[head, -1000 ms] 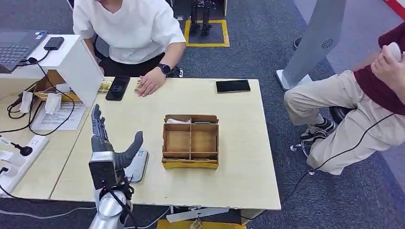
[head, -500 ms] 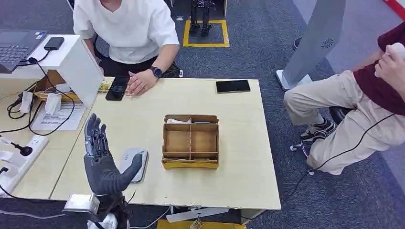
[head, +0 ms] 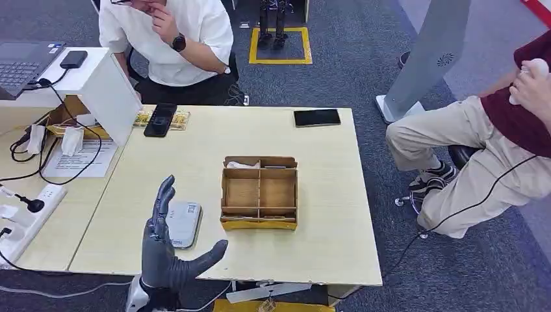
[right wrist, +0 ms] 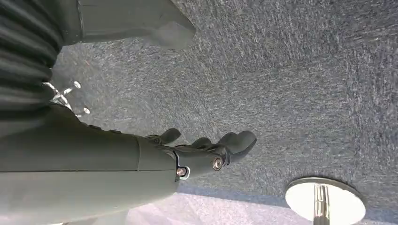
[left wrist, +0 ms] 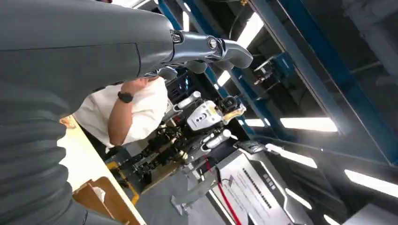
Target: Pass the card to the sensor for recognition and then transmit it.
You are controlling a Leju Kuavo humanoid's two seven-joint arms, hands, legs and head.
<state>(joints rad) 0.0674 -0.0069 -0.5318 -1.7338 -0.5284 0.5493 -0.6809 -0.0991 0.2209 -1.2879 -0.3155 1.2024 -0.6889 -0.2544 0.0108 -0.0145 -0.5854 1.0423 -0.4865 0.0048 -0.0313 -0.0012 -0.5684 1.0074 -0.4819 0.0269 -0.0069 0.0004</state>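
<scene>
My left hand (head: 167, 252) is raised over the table's near edge with its fingers stretched up and its thumb out to the side, holding nothing. Just beyond it lies the grey-white sensor pad (head: 182, 223), apart from the hand. A yellowish card (head: 181, 119) lies at the far left of the table beside a black phone (head: 160, 120). In the left wrist view the fingers (left wrist: 220, 47) point up toward the ceiling. My right hand (right wrist: 206, 152) hangs over the carpet, fingers loosely bent, thumb apart, holding nothing.
A wooden compartment box (head: 260, 192) stands mid-table, also seen as the box (left wrist: 101, 197). A second black phone (head: 316, 117) lies at the far right. A person in white (head: 175, 39) sits behind the table; another person (head: 494, 143) sits at the right. Cables and a power strip (head: 26, 211) lie on the left.
My left hand has moved back toward the near table edge and shifted right, uncovering the sensor pad. The person in white lifted their hand from the card to their face.
</scene>
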